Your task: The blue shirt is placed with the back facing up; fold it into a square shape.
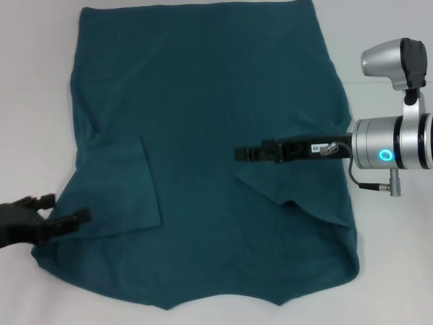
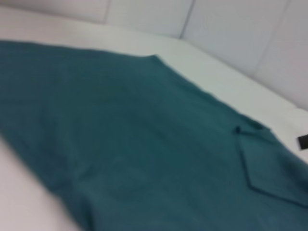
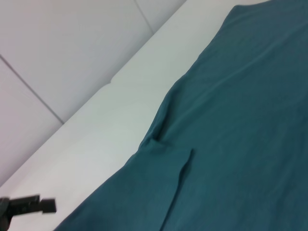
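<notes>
The left end effector (image 1: pixel 64 211) sits nearest the camera, at the lower left corner of the head view, its black fingers spread apart with nothing between them. Its tips hover at the left edge of the blue shirt (image 1: pixel 210 135), beside the left sleeve (image 1: pixel 128 189), which is folded in over the body of the garment. The fingertips do not touch the cloth.

The right end effector (image 1: pixel 247 154) reaches in from the right side, stretched level over the shirt near its middle. Its black fingers are spread apart and pinch no fabric. Just under and beside it lies the right sleeve (image 1: pixel 298 183), also folded inward, forming an angular flap on the shirt. Behind the fingers runs the silver wrist (image 1: pixel 389 150) with a glowing blue ring and a black cable looping below it.

The blue shirt is spread flat on the white desk (image 1: pixel 34 101), plain side up, with no lettering showing. Its straight hem lies along the far edge of the head view and its neckline end, with a shallow pointed outline, lies close to the robot.

In the right wrist view the left end effector (image 3: pixel 29 206) shows as a small dark shape far off across the desk.
</notes>
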